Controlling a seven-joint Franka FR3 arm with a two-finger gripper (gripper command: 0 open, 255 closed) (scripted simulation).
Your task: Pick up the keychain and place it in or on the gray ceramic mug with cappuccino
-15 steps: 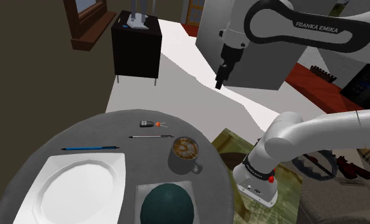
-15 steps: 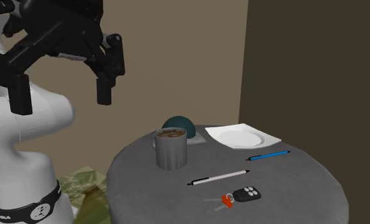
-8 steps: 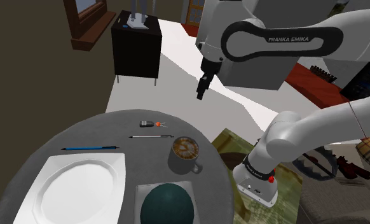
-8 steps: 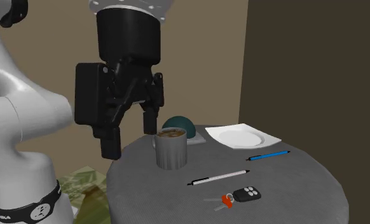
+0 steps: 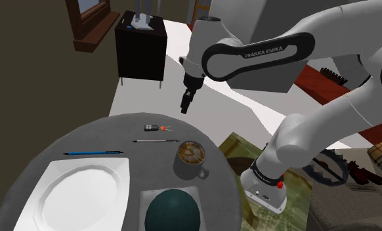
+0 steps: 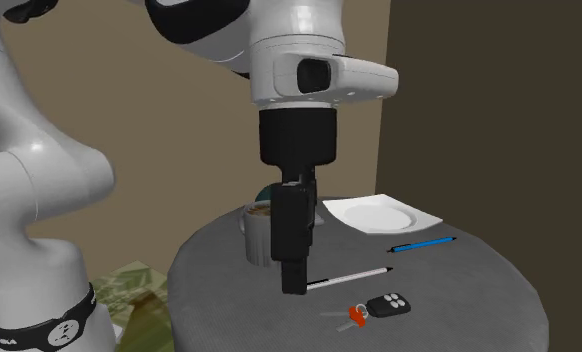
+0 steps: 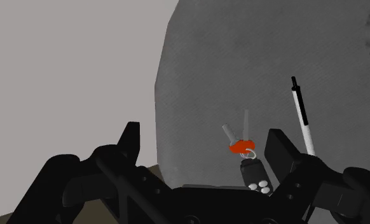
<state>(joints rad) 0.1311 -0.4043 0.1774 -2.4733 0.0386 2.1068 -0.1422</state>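
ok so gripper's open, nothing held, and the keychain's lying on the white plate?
Not on the white plate: the shoulder view shows the keychain lying on the gray table beside the white pen. The gripper is open, nothing held.

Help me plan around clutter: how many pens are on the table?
2. A blue pen lies beside the white plate; a white pen lies between the keychain and the mug. None appears hidden.
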